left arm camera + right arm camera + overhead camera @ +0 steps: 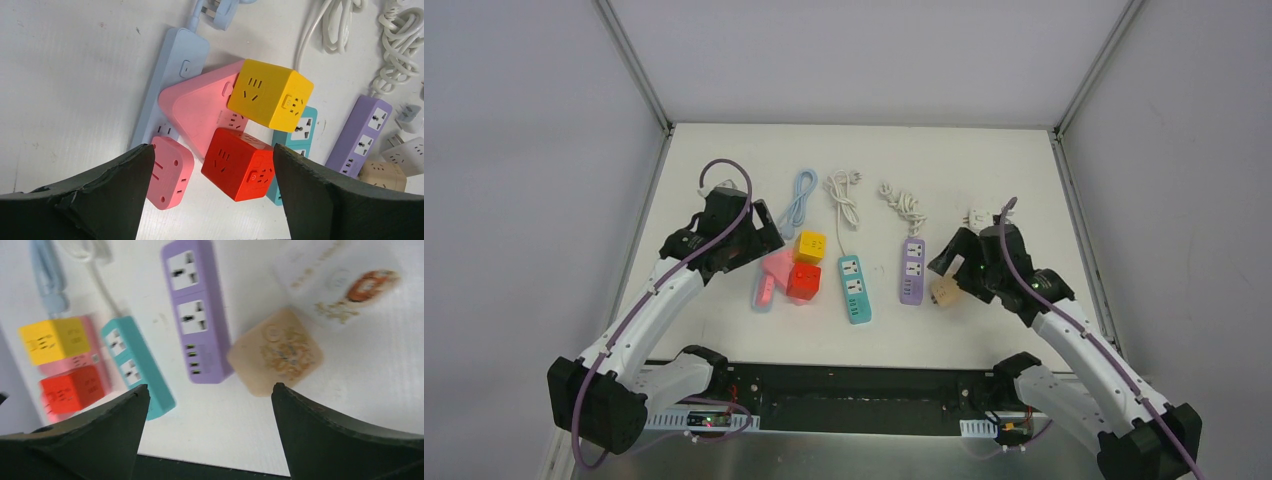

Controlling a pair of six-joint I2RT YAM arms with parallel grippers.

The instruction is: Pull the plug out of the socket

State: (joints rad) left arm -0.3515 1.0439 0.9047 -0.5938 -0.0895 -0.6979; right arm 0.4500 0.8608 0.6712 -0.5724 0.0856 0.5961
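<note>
Left gripper [211,148]: jaws wide open, holding nothing, hanging above the cluster of sockets at bench [724,160] centre-left.

Cluster, left wrist view: yellow cube adapter [270,95] and red cube adapter [240,165] both sit on the pink power strip [200,110], yellow at the far end, red nearer. The pink strip lies across a light blue power strip [175,70]. A flat pink adapter [167,172] is at the blue strip's near end; cannot tell whether it is plugged in.

Right of the cluster: teal power strip [855,288], touching or just beside the red cube, then purple power strip [912,270], each with a coiled white cord at its far end.

Right gripper [208,386]: jaws wide open, empty, above the bench between the purple strip and a beige cube adapter [275,352]. The beige cube lies just right of the purple strip's near end. A white block with an orange print [340,282] lies beyond it; view blurred.
</note>
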